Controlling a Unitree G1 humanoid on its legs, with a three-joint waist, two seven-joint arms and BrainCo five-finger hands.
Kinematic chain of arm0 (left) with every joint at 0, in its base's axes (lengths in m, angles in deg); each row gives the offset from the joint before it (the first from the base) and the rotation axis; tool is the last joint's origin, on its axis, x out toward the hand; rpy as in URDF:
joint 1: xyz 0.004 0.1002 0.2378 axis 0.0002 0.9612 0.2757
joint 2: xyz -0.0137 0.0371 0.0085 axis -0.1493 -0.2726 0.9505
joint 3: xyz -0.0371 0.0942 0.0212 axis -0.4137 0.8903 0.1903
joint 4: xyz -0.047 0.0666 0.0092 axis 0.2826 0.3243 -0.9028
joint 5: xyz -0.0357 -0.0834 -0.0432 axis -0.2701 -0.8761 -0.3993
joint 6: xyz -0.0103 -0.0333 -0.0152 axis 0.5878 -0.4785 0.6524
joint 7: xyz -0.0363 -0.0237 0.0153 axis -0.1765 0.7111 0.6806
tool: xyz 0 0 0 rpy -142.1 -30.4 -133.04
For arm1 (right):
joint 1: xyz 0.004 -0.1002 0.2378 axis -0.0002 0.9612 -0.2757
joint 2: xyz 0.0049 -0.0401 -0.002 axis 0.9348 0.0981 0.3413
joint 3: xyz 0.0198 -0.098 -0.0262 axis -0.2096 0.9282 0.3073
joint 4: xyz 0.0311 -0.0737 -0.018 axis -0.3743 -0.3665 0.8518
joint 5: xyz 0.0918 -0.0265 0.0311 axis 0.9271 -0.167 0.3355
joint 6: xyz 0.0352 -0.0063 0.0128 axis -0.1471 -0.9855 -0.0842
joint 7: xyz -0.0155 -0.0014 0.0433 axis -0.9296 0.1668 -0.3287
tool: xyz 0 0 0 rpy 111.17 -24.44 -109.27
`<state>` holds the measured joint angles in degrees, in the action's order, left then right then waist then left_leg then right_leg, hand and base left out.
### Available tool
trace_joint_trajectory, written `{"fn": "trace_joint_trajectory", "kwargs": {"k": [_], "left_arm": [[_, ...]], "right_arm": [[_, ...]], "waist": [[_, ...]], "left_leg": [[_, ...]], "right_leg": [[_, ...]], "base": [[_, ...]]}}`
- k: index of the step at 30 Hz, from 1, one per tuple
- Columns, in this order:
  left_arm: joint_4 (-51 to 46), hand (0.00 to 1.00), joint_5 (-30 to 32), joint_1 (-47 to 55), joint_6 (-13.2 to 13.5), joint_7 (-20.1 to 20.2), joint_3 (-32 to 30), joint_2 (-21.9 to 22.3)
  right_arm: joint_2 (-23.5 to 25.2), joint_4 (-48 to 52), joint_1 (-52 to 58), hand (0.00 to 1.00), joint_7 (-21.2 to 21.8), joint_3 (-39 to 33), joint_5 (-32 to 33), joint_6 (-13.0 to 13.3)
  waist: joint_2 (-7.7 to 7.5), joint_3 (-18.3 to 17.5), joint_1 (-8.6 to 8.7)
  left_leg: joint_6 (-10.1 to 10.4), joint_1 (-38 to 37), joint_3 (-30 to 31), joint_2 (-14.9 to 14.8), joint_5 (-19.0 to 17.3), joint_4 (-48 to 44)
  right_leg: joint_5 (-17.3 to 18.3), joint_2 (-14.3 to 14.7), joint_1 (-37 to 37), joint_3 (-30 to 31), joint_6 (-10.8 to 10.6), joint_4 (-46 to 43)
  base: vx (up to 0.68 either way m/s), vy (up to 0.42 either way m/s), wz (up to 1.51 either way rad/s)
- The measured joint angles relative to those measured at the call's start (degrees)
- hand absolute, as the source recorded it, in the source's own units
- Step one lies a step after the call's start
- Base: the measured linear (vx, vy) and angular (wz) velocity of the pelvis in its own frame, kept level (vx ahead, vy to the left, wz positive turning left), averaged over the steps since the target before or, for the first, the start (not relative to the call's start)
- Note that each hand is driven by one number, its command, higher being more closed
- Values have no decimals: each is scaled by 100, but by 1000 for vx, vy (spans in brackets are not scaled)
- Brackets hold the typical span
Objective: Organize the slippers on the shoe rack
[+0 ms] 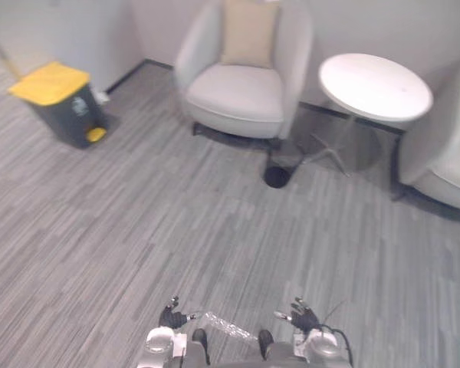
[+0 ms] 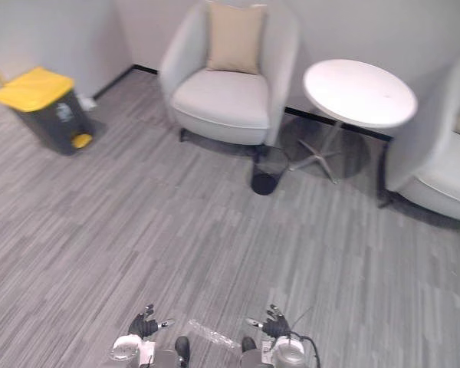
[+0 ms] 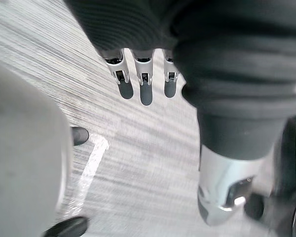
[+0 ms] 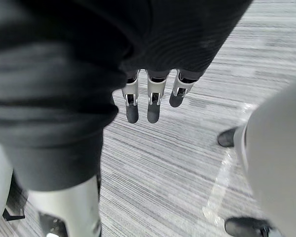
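Note:
My left hand (image 1: 171, 314) hangs low at the bottom edge of the left eye view, above the grey striped carpet. In the left wrist view its fingers (image 3: 140, 85) point straight down, open, with nothing in them. My right hand (image 1: 301, 314) hangs at the same height a little to the right. Its fingers (image 4: 150, 101) are likewise straight and open over bare carpet, holding nothing.
A pale armchair (image 1: 241, 88) with a beige cushion (image 1: 249, 32) stands against the far wall. Beside it are a round white table (image 1: 374, 86) and part of another chair (image 1: 452, 153). A yellow-lidded bin (image 1: 61, 103) sits far left. A dark round object (image 1: 276, 176) lies on the floor.

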<state>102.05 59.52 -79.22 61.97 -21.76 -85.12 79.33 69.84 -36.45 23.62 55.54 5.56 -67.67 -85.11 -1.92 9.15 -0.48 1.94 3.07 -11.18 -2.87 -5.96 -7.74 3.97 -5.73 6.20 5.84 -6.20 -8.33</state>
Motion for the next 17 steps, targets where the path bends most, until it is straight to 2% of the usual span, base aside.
{"fn": "trace_joint_trajectory", "kwargs": {"k": [1, 2, 3, 4, 5, 6, 7, 8, 9, 10, 11, 14, 17], "left_arm": [[0, 0, -1, -1, -1, 0, 0, 0], [0, 0, -38, 2, -10, -1, 2, 2], [7, 0, -52, 14, -53, -2, 0, 1], [9, 0, -52, 27, -61, -6, -5, -4], [13, 0, -52, 27, -65, -10, -6, -15], [27, 0, -51, -5, -73, -12, -18, -60], [33, 0, -52, -2, -76, -12, -21, -46], [72, 0, -52, 15, -79, 3, -12, 18], [71, 0, -53, 67, -81, 5, -8, 68], [65, 0, -53, 78, -79, 4, -8, 71], [65, 0, -64, 87, -76, 0, -15, 31], [89, 0, -172, 34, -77, -19, -84, -28], [189, 0, -262, -33, -79, -29, -145, -1]], "right_arm": [[3, -1, 0, 0, 1, 5, 0, -1], [4, -5, -5, 0, 6, 15, 0, 0], [-1, -19, -19, 0, 6, 11, -1, 5], [0, -30, -14, 0, 7, 12, -1, 7], [0, -50, -16, 0, 13, 10, -10, 18], [-37, -107, -36, 0, 18, -31, -16, 38], [-75, -141, -47, 0, 17, -74, -31, 73], [-146, -254, -55, 0, 17, -167, -89, 90], [-287, -389, -55, 0, 5, -228, -116, 75], [-338, -461, -53, 0, 4, -229, -116, 66], [-433, -665, -36, 0, -9, -257, -94, 45], [-465, -693, -25, 0, -23, -477, -15, 12], [-467, -684, 90, 0, -69, -736, 128, 7]], "waist": [[8, 10, 0], [46, 35, -3], [67, 40, -1], [105, 43, -3], [60, 27, -3], [17, 73, 6], [59, 73, 18], [126, 31, 11], [231, -24, 16], [244, -34, 10], [212, -79, -23], [142, 1, -31], [118, 1, -2]], "left_leg": [[-3, -17, -34, -6, -2, 1], [-22, -103, -229, -36, -11, 1], [-32, -230, -429, -99, -18, -3], [-31, -238, -487, -129, -18, -4], [-23, -285, -572, -161, -23, -8], [58, -336, -588, -177, -56, -50], [110, -363, -572, -179, -45, -30], [184, -410, -569, -278, -10, 92], [230, -450, -569, -401, 38, 198], [260, -471, -570, -438, 66, 231], [291, -506, -598, -481, 104, 362], [299, -511, -716, -494, 110, 379], [306, -619, -699, -478, 115, 376]], "right_leg": [[-1, -13, 10, -84, -1, -15], [30, -146, 73, -789, 42, -213], [175, -384, 62, -1803, 275, -633], [264, -460, 58, -2083, 344, -797], [419, -555, 43, -2362, 398, -1004], [526, -543, -10, -2415, 390, -949], [494, -463, -42, -2409, 413, -861], [372, -260, -169, -2378, 450, -543], [113, -14, -442, -2363, 411, 84], [-13, 67, -547, -2359, 420, 322], [-406, 277, -774, -2261, 476, 1027], [-677, 386, -822, -2074, 591, 1375], [-717, 383, -898, -2055, 596, 1369]], "base": [[-62, 73, -75], [-52, 44, -70], [-38, 21, -73], [-33, -39, -54], [-22, -132, -33], [-33, -153, -27], [-56, -158, -25], [-15, -134, -18], [4, -126, -20], [23, -127, -31], [13, -90, -31], [12, -54, -41], [33, -20, -16]]}}
